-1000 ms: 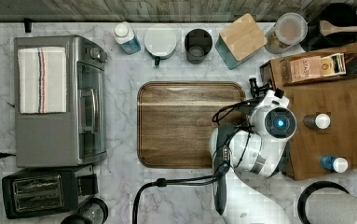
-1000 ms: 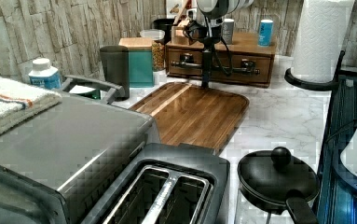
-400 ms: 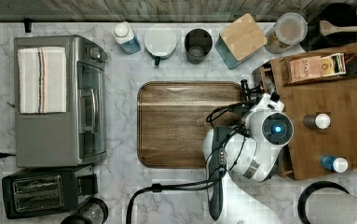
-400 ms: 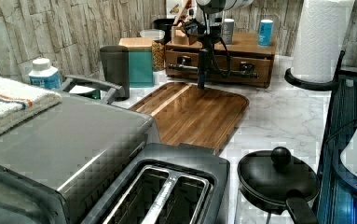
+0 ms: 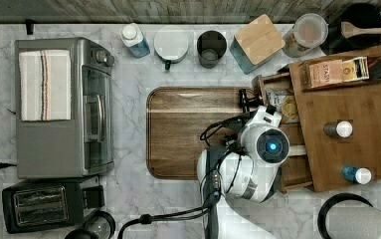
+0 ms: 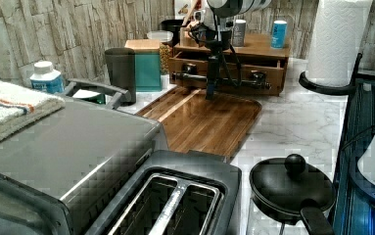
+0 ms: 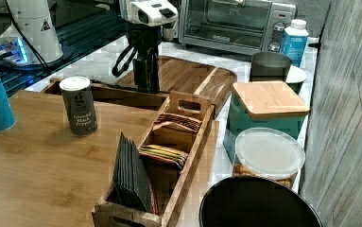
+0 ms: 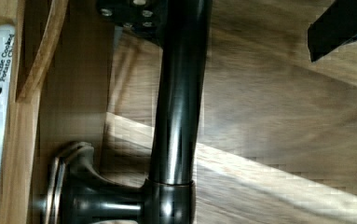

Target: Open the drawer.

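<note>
The drawer (image 6: 244, 72) is a shallow brown wooden one under a wooden cabinet top, with a long black bar handle (image 6: 185, 77). It stands partly pulled out over the edge of the wooden tray (image 5: 188, 129); its inner compartments (image 5: 287, 107) show packets. My gripper (image 6: 210, 93) hangs straight down at the handle (image 5: 244, 102), roughly mid-bar in the left view. In the wrist view the bar (image 8: 178, 93) runs between my open fingers, close against one finger (image 8: 129, 11), with the other finger (image 8: 339, 28) well apart. The right view has my gripper (image 7: 148, 80) in front of the open drawer (image 7: 103, 92).
A toaster oven (image 5: 63, 107) and toaster (image 5: 44, 206) stand at the top view's left. A dark cup (image 5: 211, 47) and teal box (image 5: 257, 40) line the wall. Two spice jars (image 5: 342, 129) and a tea organizer (image 7: 169, 142) rest on the cabinet top. A paper towel roll (image 6: 339, 39) stands nearby.
My arm has moved toward the top view's left, over the tray, and the drawer has slid out with it, so more of its inside shows.
</note>
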`<action>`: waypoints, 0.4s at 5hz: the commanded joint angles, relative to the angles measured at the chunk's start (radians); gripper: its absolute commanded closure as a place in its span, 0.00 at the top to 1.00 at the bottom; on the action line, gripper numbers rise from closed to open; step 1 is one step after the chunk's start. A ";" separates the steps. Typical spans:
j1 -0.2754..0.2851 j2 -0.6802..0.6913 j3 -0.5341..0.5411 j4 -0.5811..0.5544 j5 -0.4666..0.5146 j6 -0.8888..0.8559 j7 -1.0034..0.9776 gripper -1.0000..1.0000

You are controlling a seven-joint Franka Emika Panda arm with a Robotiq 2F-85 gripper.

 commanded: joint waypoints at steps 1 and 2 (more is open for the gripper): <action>0.158 -0.044 0.154 -0.087 0.024 0.014 0.110 1.00; 0.196 -0.049 0.165 -0.090 0.013 0.013 0.218 1.00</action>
